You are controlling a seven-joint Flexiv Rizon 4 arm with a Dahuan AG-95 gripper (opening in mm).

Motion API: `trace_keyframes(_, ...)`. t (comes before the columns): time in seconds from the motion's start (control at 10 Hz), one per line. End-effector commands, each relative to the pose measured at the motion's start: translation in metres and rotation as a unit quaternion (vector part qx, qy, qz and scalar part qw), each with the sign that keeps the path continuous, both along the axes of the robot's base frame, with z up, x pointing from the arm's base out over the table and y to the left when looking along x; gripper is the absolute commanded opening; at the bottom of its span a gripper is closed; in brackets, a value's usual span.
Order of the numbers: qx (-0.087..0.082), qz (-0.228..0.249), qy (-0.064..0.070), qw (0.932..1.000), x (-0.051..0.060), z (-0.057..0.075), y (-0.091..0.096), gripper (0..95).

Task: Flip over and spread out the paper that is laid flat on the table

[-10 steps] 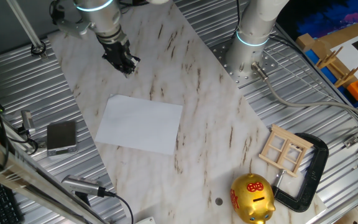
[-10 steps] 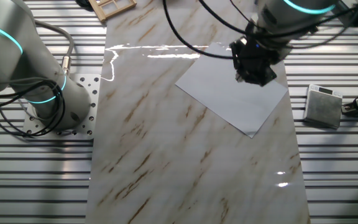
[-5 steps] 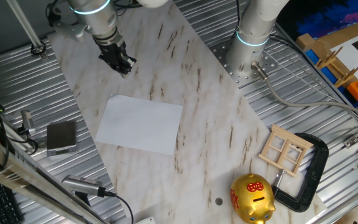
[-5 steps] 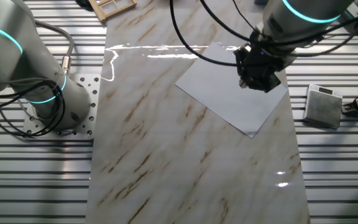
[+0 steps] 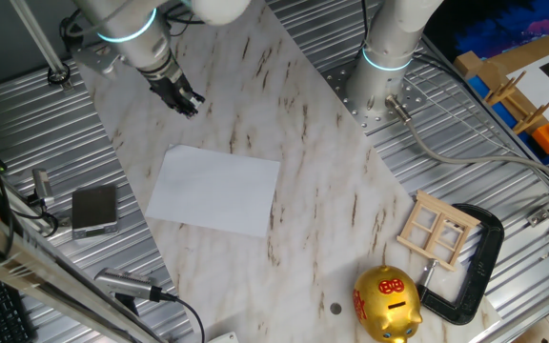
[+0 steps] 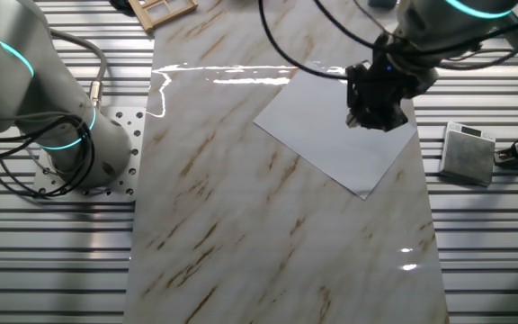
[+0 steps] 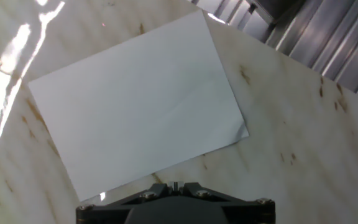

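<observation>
Claw [image 5: 185,103] drifted toward 10 o'clock since earlier frames, away from paper [image 5: 215,190]. Paper lay flat mid-tabletop [image 5: 322,181], one corner curled, likely pickup point. Claw hung above, apart from sheet, holding nothing; open or clenched: cannot tell.

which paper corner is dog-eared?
In the hand view, the paper's right-hand corner nearest the gripper: it has a small curled fold, while the other three corners lie flat on the table.

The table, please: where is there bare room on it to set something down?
The table is bare between the paper and the arm base. In the other fixed view, a wide bare stretch runs below the sheet. It is crowded near the wooden frame and golden piggy bank.
</observation>
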State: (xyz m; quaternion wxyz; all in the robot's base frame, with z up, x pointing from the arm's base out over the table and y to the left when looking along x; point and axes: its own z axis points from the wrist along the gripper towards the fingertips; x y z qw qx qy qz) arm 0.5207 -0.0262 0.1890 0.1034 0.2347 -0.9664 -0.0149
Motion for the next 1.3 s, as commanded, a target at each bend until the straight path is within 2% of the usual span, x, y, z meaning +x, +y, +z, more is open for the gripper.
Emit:
trace_keyframes(0.1,0.014,0.026,-0.009,0.9995,0.002,-0.018,-0.014,0.0)
trace_keyframes(0.3,0.021,0.039,-0.016,0.9989,0.007,-0.049,-0.037,0.0)
trace_keyframes(0.5,0.028,0.057,-0.022,0.9977,0.016,-0.066,-0.06,0.0)
trace_keyframes(0.8,0.036,0.088,-0.023,0.9952,0.027,-0.07,-0.092,0.0)
trace_keyframes(1.1,0.039,0.108,-0.027,0.993,0.027,-0.078,-0.111,0.0)
trace_keyframes(1.3,0.016,0.069,-0.023,0.9972,0.026,-0.078,-0.111,0.0)
